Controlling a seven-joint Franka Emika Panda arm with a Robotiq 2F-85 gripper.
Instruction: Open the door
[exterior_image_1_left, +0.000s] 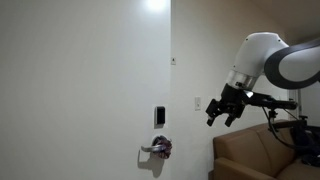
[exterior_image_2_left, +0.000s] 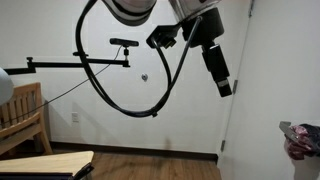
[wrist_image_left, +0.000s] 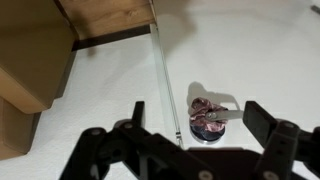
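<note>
The door (exterior_image_1_left: 90, 80) is a tall off-white panel. It carries a silver lever handle (exterior_image_1_left: 153, 149) with a purple-red wrap at its base, and a small black lock (exterior_image_1_left: 159, 116) above that. My gripper (exterior_image_1_left: 225, 108) is open and empty. It hangs in the air off to the side of the door's edge, above handle height and apart from the door. In the wrist view the handle (wrist_image_left: 215, 115) lies between and beyond my two open fingers (wrist_image_left: 198, 125), not touched. In an exterior view my gripper (exterior_image_2_left: 222, 85) points down toward the door (exterior_image_2_left: 270, 70), and the handle (exterior_image_2_left: 300, 138) sits lower.
A wall with a white switch plate (exterior_image_1_left: 197, 103) adjoins the door's edge. A brown couch (exterior_image_1_left: 260, 158) stands below my arm, also in the wrist view (wrist_image_left: 35, 60). A wooden chair (exterior_image_2_left: 20, 115), a camera boom (exterior_image_2_left: 70, 65) and a hanging black cable loop (exterior_image_2_left: 130, 90) stand behind.
</note>
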